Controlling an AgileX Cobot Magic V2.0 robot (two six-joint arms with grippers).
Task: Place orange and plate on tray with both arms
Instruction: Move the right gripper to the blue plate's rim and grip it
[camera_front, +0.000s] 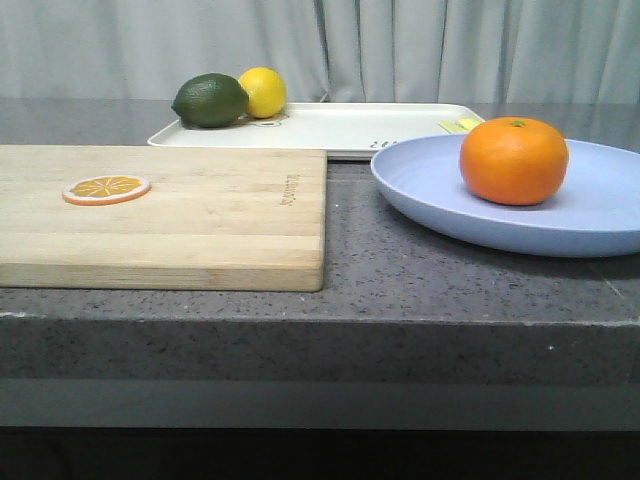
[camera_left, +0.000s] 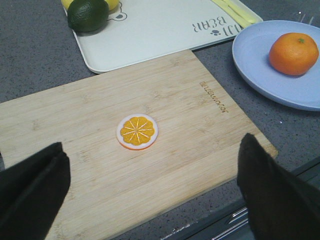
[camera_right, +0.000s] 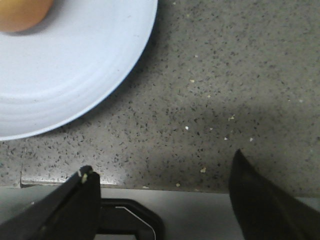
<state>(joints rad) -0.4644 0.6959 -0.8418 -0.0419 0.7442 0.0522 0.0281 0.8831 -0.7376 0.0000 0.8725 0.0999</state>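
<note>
The orange (camera_front: 514, 160) is seen sitting on the plate (camera_front: 600, 215), at the right side of the table (camera_front: 400, 260). The plate is set on the grey speckled table top, just beside the wooden cutting board (camera_front: 200, 215) and close in front of the tray (camera_front: 330, 125). The tray is placed at the back of the table. A dark green lime (camera_front: 210, 100) and a yellow lemon (camera_front: 264, 91) are found at its left end, touching each other. A flat orange slice (camera_front: 106, 188) is laid on the left part of the board.

No arm is seen in the front view. The grippers are shown only by the wrist views.

In the left wrist view the left gripper (camera_left: 150, 195) is held above the cutting board, spread wide, with nothing between its fingers (camera_left: 30, 190). The orange slice is seen from above here, as a round disc with a white rim. Printed letters and a small bear drawing on the tray are also shown, and a pale yellow thing (camera_left: 235, 11) at the tray's right end, too cut off to be named.

In the right wrist view the right gripper (camera_right: 165, 200) is held over the front edge of the table, near the plate but not touching it. It is spread wide and empty. Only a small piece of the orange is shown at the corner.
</note>
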